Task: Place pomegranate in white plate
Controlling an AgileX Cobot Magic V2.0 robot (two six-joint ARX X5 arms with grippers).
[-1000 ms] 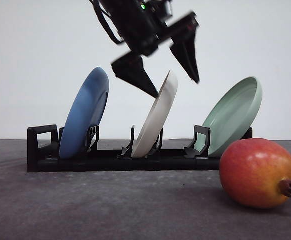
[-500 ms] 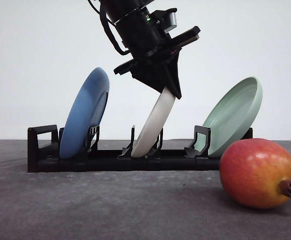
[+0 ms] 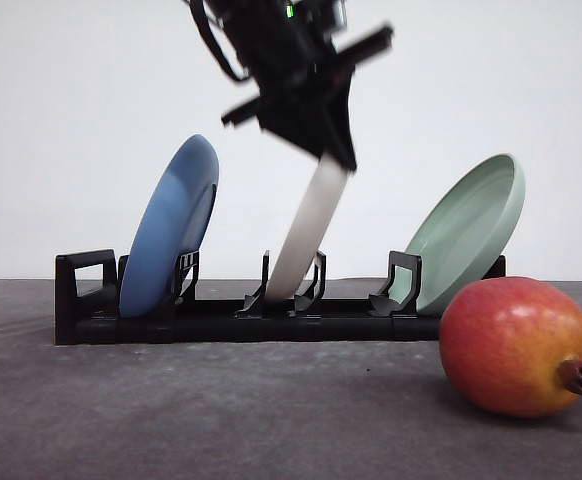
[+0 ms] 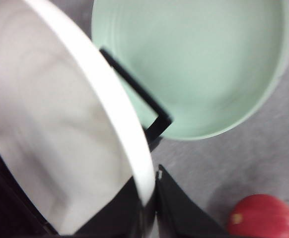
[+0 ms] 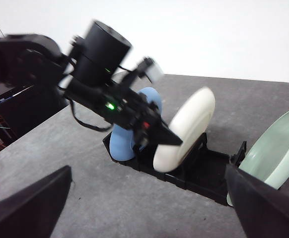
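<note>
Cream-white plate stands nearly upright in the middle slot of the black rack, its foot down in the slot and its upper edge pinched by the left hand, whose dark fingers press together on the rim, one on each face of the plate. Seen from the left wrist, the rim runs straight down into the closed fingers. Blue plate leans in the slot at the rack's left end; pale green plate leans in the slot at its right end, hollow face turned toward the white one. Pomegranate lies on the grey table in front of the rack's right end, just before the green plate, red with a yellow-orange blush, brown crown pointing right. It is well apart from the white plate and touched by neither hand. Right hand is spread wide, its two dark fingers at opposite lower corners of its own wrist view, nothing between them, looking toward the rack from a distance.
</note>
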